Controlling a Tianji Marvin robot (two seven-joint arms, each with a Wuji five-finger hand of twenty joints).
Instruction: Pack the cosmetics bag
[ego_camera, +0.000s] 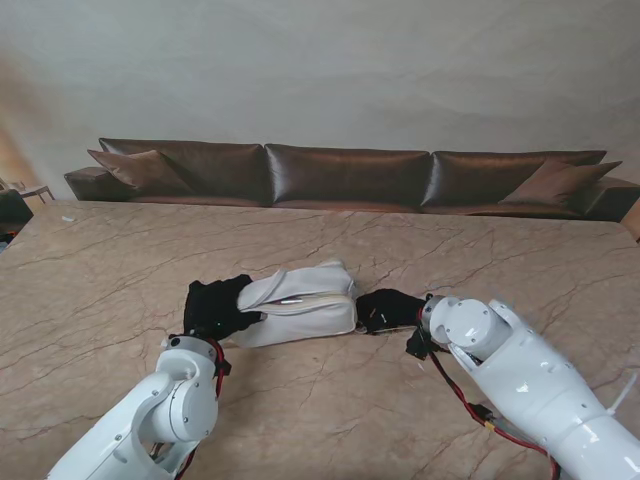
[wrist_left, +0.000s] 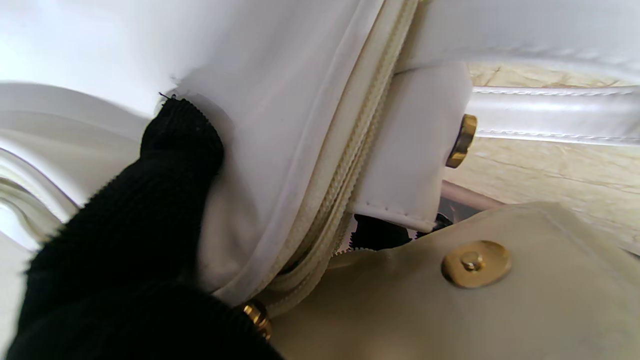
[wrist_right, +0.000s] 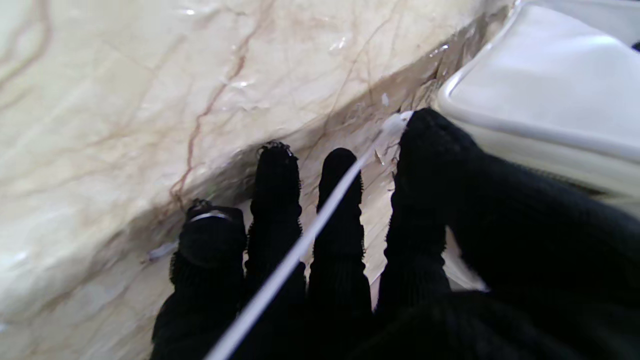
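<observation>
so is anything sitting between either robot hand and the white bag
Nothing visible. The left robot hand is already pressed against the white cosmetics bag at its left end, and the right robot hand sits right at its right end.

robot hand (wrist_right: 350, 240) fingers spread | white bag (wrist_right: 545, 95) beside | marble table (wrist_right: 125, 100)

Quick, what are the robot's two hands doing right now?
Left hand: part open, pressed against the white bag.
Right hand: touching the bag's other end; grip cannot be told.
</observation>
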